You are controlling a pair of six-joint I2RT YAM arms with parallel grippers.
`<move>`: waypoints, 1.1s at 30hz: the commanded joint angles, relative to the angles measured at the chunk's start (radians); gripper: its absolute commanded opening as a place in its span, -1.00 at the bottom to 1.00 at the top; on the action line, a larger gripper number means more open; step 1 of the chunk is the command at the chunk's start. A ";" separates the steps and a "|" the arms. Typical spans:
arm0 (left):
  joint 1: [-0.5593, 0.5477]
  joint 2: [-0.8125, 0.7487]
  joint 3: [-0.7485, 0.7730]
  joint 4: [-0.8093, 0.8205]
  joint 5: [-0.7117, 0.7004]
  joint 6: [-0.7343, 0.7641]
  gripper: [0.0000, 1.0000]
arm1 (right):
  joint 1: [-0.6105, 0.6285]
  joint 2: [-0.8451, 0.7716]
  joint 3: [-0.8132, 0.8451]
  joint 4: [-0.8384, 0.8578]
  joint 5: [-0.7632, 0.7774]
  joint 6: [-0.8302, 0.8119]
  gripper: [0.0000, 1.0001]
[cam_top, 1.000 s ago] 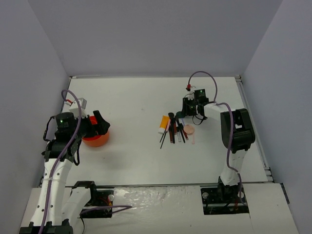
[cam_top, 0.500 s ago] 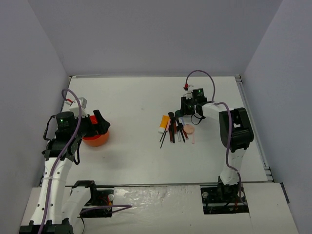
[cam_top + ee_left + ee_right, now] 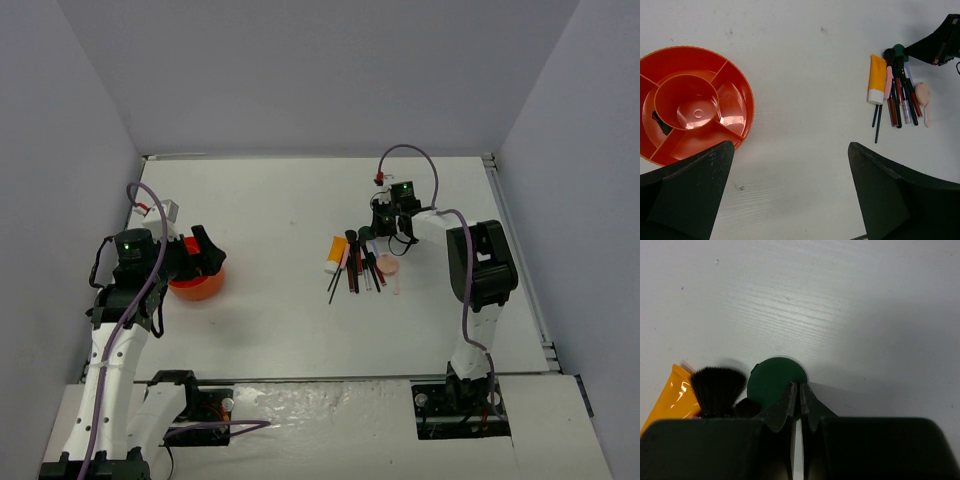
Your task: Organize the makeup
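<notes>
The makeup [image 3: 360,262] lies in one cluster right of the table's middle: an orange-white tube [image 3: 877,79], thin black brushes and pencils [image 3: 896,100], a pale pink puff [image 3: 923,93] and a dark green round compact [image 3: 771,380] at the far end. My right gripper [image 3: 796,387] is shut, its tips together over the compact's right edge, beside a black brush head [image 3: 716,390]. Nothing shows between the tips. Far to the left, my left gripper [image 3: 790,190] hangs wide open and empty above bare table, next to the orange tub [image 3: 747,100].
The round orange divided tub [image 3: 195,285] stands at the left, a small dark item in one outer section. White walls close in the table on three sides. The right arm [image 3: 480,265] reaches in from the right.
My right gripper's jaws have closed and it has crept slightly left toward the far end of the makeup cluster. The left arm has not moved.
</notes>
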 commanded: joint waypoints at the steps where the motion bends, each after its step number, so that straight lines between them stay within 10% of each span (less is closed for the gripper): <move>1: -0.002 -0.002 0.018 0.065 0.008 0.001 0.94 | 0.000 -0.026 0.038 -0.025 0.066 -0.006 -1.00; 23: -0.002 0.013 0.012 0.145 0.114 -0.082 0.94 | 0.020 -0.382 -0.139 0.230 -0.083 0.104 -1.00; 33: -0.245 0.066 0.027 0.325 0.085 -0.310 0.94 | 0.285 -0.624 -0.317 0.566 -0.131 0.251 -1.00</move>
